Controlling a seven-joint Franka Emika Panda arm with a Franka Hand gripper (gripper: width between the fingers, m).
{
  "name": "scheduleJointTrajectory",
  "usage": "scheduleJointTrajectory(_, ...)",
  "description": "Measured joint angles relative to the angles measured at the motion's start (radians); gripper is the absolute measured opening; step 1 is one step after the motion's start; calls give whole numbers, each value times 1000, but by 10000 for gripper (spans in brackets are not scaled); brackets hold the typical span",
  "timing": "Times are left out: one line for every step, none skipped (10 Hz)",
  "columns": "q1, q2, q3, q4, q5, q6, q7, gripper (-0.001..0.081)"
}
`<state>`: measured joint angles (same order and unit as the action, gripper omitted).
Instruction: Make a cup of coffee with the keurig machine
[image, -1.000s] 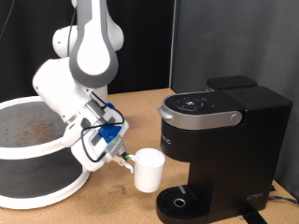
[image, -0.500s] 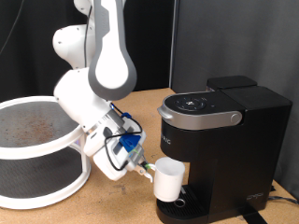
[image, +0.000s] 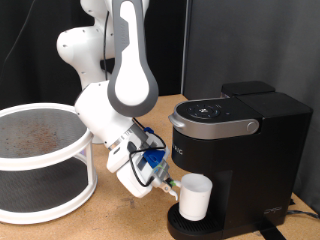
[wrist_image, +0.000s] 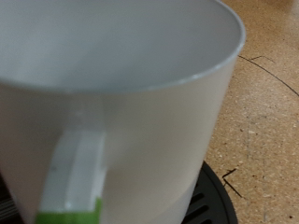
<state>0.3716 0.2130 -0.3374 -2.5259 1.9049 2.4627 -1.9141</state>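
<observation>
Exterior view: the white cup (image: 194, 197) is held clamped in the gripper (image: 172, 184) jaws over the keurig machine (image: 236, 160) drip tray (wrist_image: 213, 201); placing is underway, calling for centred lowering

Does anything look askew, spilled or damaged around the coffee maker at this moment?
Nothing stands out. The gripper holds the cup upright over the round drip tray of the keurig machine. No spill shows on the table, and the cup looks empty in the wrist view.
</observation>
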Motion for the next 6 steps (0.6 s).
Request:
scheduleJointTrajectory(1, 10, 9, 3, 13, 2, -9, 70)
scheduleJointTrajectory(1, 20, 14, 4, 23, 3, -22, 70)
scheduleJointTrajectory(1, 30, 16, 5, 32, 3, -33, 70)
scheduleJointTrajectory(1, 37, 17, 5, 42, 3, -42, 70)
scheduleJointTrajectory(1, 44, 17, 7, 56, 3, -49, 70)
scheduleJointTrajectory(1, 49, 17, 8, 58, 3, -51, 102)
